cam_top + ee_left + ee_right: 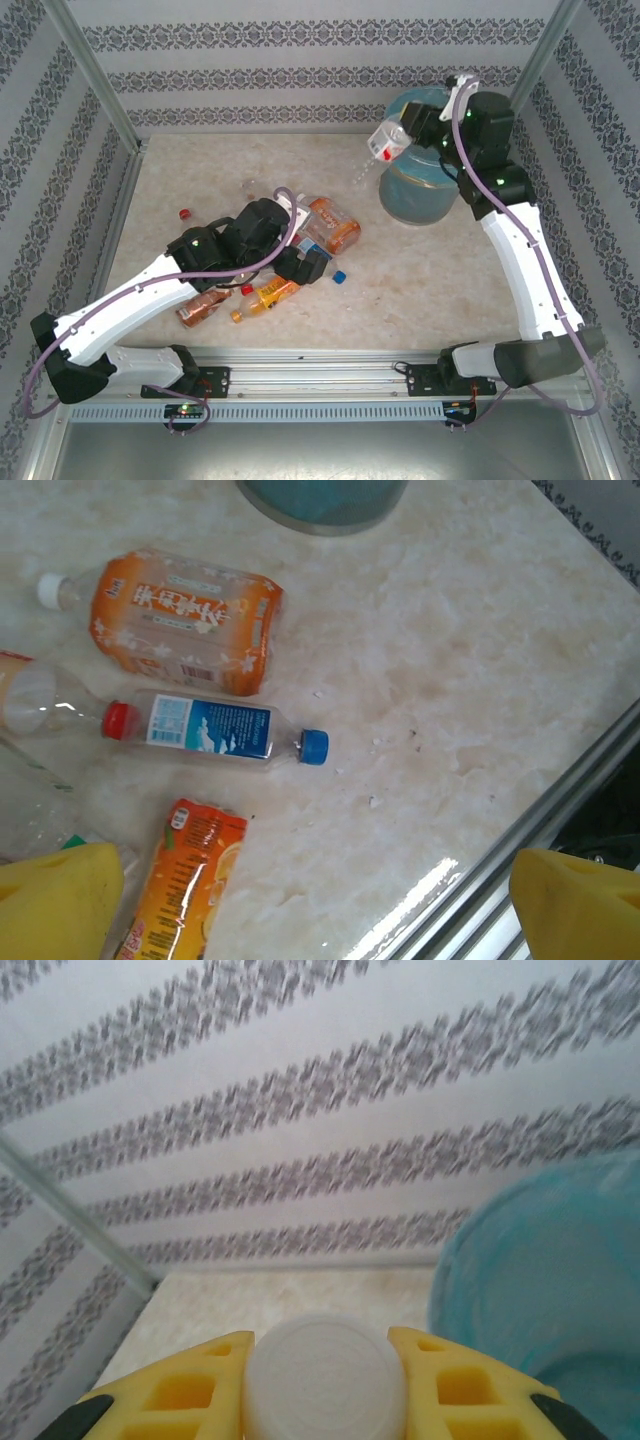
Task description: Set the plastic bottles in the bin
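Observation:
My right gripper (pixel 402 133) is shut on a clear bottle (pixel 384 142) with a red mark, held at the left rim of the bin (pixel 420 195). The right wrist view has the bottle's white cap (pixel 325 1380) pinched between the yellow fingers (pixel 190 1395), with the blue-lined bin (pixel 550 1280) to the right. My left gripper (pixel 320 910) hangs open over bare table near the bottle pile. Below it lie an orange-labelled bottle (pixel 185 620), a blue-labelled bottle (pixel 210 728) with a blue cap, and an orange juice bottle (pixel 185 880) by the left finger (pixel 55 900).
A blue cap (pixel 313 746) sits on the blue-labelled bottle's end, and a clear bottle with a red cap (pixel 185 213) lies at far left. More bottles (pixel 200 305) lie under the left arm. The metal rail (pixel 520 830) marks the table's near edge. Patterned walls enclose the table.

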Available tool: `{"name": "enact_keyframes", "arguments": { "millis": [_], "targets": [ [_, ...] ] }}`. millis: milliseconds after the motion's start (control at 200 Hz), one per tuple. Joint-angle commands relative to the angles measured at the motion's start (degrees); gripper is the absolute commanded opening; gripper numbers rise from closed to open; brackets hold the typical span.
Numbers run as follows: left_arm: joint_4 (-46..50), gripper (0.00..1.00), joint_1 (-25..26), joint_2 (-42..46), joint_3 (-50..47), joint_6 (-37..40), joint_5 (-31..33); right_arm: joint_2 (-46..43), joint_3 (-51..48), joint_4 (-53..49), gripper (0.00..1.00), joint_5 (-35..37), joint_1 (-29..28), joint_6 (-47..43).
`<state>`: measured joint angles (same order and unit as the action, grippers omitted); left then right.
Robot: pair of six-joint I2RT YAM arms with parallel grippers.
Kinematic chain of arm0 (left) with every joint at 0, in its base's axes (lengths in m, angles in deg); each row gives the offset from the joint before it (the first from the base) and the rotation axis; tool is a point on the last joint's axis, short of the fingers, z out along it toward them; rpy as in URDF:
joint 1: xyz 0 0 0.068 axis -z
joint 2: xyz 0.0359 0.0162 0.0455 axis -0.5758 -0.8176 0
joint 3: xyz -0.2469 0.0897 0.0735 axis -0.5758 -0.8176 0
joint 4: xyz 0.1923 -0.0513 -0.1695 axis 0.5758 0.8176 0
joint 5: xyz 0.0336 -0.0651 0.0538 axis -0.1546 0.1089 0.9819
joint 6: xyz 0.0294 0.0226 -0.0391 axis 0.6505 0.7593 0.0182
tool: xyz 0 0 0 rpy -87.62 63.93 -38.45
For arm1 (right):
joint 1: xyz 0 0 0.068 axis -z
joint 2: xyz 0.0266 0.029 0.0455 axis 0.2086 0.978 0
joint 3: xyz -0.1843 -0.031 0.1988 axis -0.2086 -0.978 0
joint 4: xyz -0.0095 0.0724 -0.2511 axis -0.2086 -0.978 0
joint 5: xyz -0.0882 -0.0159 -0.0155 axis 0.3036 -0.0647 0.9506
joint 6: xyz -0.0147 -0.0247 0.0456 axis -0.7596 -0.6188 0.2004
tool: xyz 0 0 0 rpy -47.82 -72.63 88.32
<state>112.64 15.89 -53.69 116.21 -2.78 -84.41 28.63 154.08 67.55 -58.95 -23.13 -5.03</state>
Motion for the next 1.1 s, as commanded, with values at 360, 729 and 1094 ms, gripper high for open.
{"name": "enact_keyframes", "arguments": {
  "millis": [360,729,1094],
  "targets": [
    [-5.1,1.00,-3.5,1.7,-4.9,-0.2,-1.3,6.8,13.4,4.4,0.00,7.3,5.1,-3.3],
    [-7.6,1.00,-5.5,0.0,-5.8,-0.2,-3.0,6.6,14.6,6.0,0.00,16.0,6.4,-8.6],
    [-8.5,1.00,-7.1,-0.6,-7.1,-0.2,-4.3,14.5,11.5,4.7,0.00,16.6,6.8,-15.2]
  ]
}}
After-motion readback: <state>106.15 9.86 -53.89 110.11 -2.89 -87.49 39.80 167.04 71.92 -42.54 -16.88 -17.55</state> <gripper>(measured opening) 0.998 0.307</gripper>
